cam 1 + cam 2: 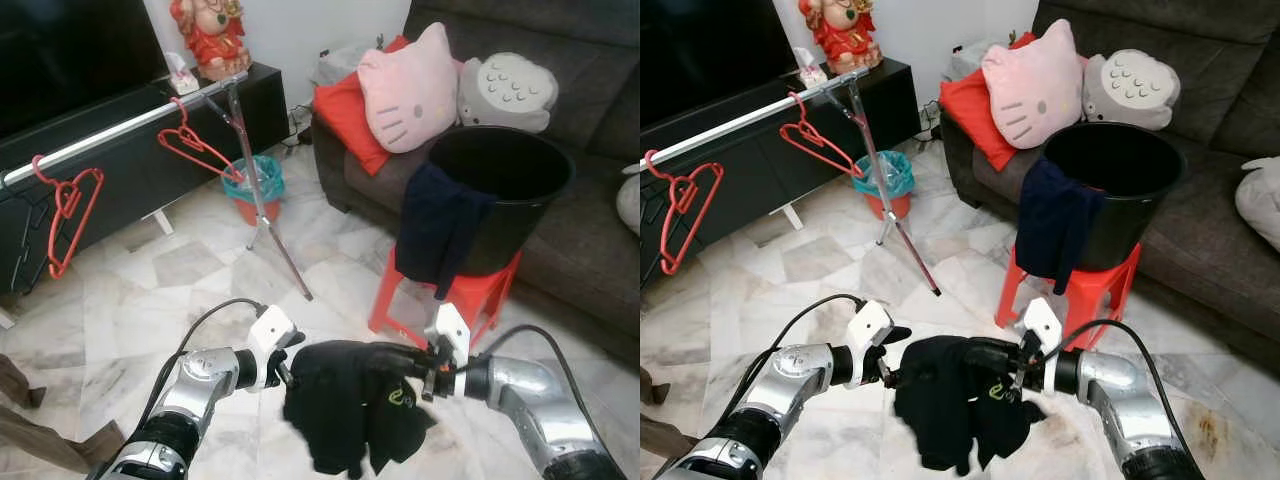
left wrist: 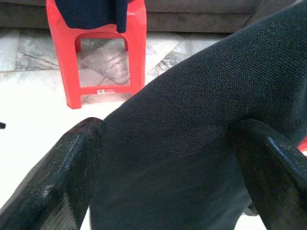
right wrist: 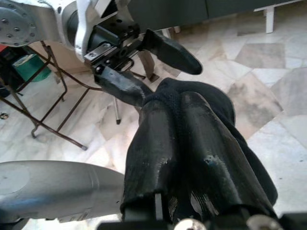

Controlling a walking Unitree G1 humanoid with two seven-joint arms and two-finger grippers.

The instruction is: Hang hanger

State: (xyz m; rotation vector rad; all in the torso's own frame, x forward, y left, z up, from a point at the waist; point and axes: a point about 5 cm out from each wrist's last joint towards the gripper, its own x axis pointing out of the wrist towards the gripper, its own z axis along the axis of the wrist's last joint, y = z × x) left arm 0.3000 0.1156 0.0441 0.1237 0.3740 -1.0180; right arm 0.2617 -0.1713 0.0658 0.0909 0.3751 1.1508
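Marble floor (image 1: 150, 300) | red hangers (image 1: 65, 205) hung on rail (image 1: 120, 125) | right gripper (image 3: 180, 124) clamped dark garment (image 1: 345, 400) | left gripper (image 3: 144, 67) spread open, touching garment

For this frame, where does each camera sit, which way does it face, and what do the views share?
Left eye view: on the head, facing forward and down at the black garment held between left gripper and right gripper; both silver arms show.
Right eye view: the head's other eye, same scene; clothes rail with red hangers, black bucket.
Left wrist view: along its open fingers, facing the garment and red stool.
Right wrist view: along its fingers shut on the garment, facing the left gripper.
Shared: the garment in all four.
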